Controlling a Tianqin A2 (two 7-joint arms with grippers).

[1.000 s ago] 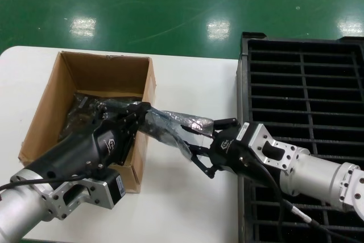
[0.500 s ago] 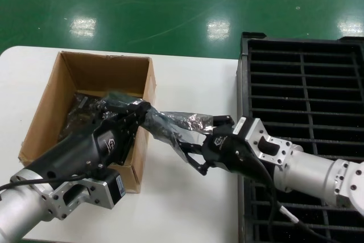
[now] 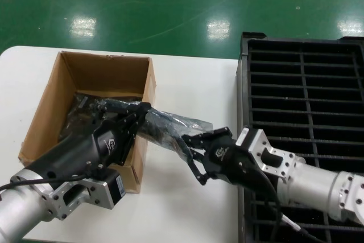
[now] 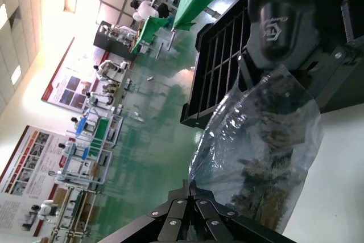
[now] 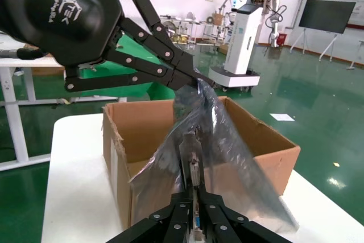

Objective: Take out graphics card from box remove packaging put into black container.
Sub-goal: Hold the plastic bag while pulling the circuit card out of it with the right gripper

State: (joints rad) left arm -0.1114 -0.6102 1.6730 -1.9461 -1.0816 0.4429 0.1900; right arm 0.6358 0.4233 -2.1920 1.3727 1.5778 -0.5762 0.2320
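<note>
The left claw (image 3: 141,108) is clamped on one end of the bag (image 3: 168,126) above the right wall of the box (image 3: 149,83), near the worktop's (image 3: 187,83) left edge. The right claw (image 3: 190,149) grips the bag's other end over the worktop, beside the crate (image 3: 301,89). The card (image 5: 192,169) sits inside the bag
</note>
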